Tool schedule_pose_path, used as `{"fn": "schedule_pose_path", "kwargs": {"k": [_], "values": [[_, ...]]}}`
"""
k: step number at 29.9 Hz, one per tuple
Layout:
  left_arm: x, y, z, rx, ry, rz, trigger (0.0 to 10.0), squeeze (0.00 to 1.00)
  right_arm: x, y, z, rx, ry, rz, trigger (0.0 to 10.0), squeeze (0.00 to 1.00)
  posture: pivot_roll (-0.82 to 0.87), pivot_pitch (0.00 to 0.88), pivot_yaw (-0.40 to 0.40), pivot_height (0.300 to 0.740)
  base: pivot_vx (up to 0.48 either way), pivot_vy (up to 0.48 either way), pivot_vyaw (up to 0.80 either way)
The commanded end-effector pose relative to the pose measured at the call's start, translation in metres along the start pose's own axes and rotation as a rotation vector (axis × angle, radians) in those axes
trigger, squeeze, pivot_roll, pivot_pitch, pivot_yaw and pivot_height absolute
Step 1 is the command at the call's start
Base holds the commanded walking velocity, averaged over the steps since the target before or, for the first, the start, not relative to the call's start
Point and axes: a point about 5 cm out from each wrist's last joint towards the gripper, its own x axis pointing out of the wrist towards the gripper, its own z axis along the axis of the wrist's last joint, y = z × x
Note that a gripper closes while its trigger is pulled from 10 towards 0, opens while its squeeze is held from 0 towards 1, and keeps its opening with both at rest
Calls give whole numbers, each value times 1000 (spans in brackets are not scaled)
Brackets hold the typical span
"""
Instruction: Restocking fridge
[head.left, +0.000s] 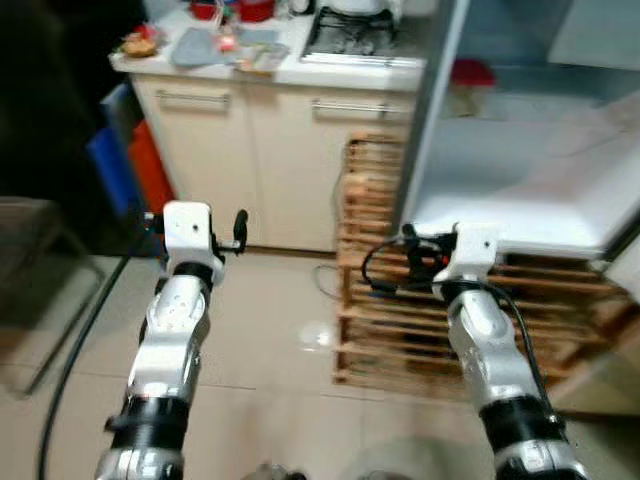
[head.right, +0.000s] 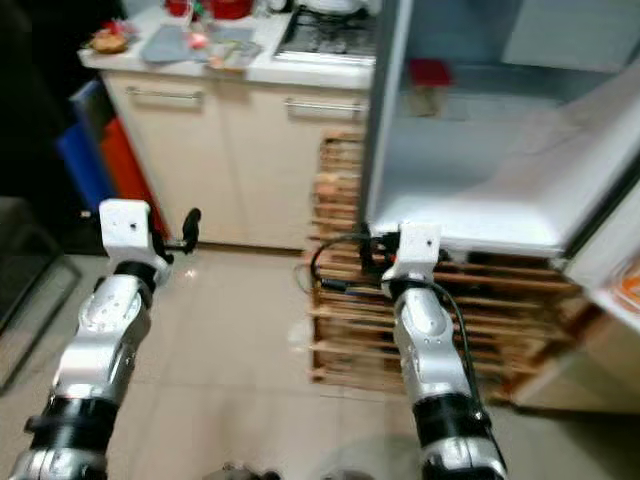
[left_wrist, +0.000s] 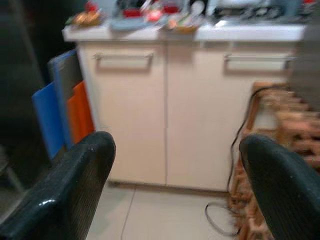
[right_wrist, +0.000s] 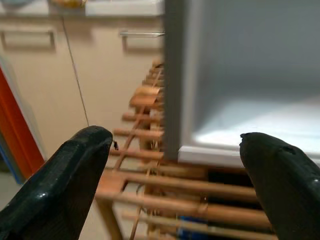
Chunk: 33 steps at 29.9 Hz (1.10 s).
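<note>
A humanoid robot stands on the tiled kitchen floor (head.left: 260, 340) facing an open fridge (head.left: 520, 190), both arms raised ahead of it and neither carrying anything, so the restocking looks to be at its approach stage, with no item yet picked up. The left tool (left_wrist: 175, 175) is spread wide, its two black fingers (left_wrist: 75, 190) framing the cream cabinet doors (left_wrist: 165, 110) and the blue and orange boards (left_wrist: 62, 115) leaning at the cabinet's side. The right tool (right_wrist: 175, 175) is likewise wide and empty, pointed at the near edge of the fridge's white lower shelf (right_wrist: 250, 125) and the wooden pallet (right_wrist: 160, 195) on which the fridge stands. The fridge lies ahead and to the robot's right, close before the right tool but not touched by it; a red item (head.left: 470, 72) sits deep on an upper shelf. Possible stock, small and blurred, lies on the tabletop (head.left: 290, 65) beside the gas hob (head.left: 355, 35), well apart from the left tool and beyond its present reach. The next move likely calls for stepping toward that tabletop, closing a tool on one item, then turning to the open shelf.
</note>
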Motion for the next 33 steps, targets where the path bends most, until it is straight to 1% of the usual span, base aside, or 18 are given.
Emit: {"fn": "schedule_pose_path", "kwargs": {"k": [1,5,8,12,13,15,17,19,22,23,25,26,27,28,30,31,33], "values": [[3,6,3,9,-3,9,10000,0,3,4,7,-16,-38,11,10000,0,-104,0,-8,740,0,480,0],[3,8,2,3,4,17,10000,0,6,8,6,-14,-35,23,10000,0,-91,0,-16,740,0,480,0],[1,4,5,-1,-16,4,10000,0,10,9,8,-15,-40,21,10000,0,-82,0,-24,740,0,480,0],[3,1,10,15,-40,-4,10000,0,12,7,9,-16,-45,18,10000,0,-80,0,-19,740,0,480,-684],[3,-2,9,37,-49,-13,10000,0,12,5,8,-20,-46,11,10000,0,-81,0,-18,740,0,0,0],[2,-7,5,55,-35,-28,10000,0,12,1,5,-16,-39,-12,10000,0,-90,0,-10,740,0,0,0],[-1,-12,4,38,-33,-45,10000,0,11,-2,7,3,-46,-35,10000,0,-101,0,0,740,0,0,0],[-6,-22,11,26,-74,-95,10000,0,10,-2,9,-21,-70,-21,10000,0,-101,0,3,740,0,0,0],[-6,-25,13,19,-87,-107,10000,0,10,-2,8,-26,-68,-19,10000,0,-98,0,0,740,120,0,0],[-6,-24,12,9,-91,-104,10000,0,12,0,8,-23,-65,-20,10000,0,-107,0,-11,740,472,0,0],[-6,-17,8,11,-82,-89,10000,0,15,7,12,-14,-78,-18,10000,0,-110,0,-24,740,472,0,0],[-6,-17,8,11,-82,-89,10000,0,15,7,12,-14,-78,-18,10000,0,-110,0,-24,740,472,0,0],[-7,-12,1,-11,-69,-54,10000,0,20,15,17,-9,-97,6,10000,0,-84,0,-50,740,472,0,0],[-7,-10,-1,-23,-68,-41,10000,0,21,18,17,-8,-99,13,10000,0,-80,0,-59,740,472,0,0],[-8,-11,0,-30,-82,-41,10000,0,23,21,17,16,-87,5,10000,0,-75,0,-71,740,465,0,0],[-9,-11,4,-22,-106,-51,10000,0,25,25,19,42,-88,5,10000,0,-72,0,-70,740,465,0,-569],[-9,-12,6,-15,-115,-55,10000,0,25,27,20,40,-94,14,10000,0,-71,0,-68,740,465,0,-684]]}}
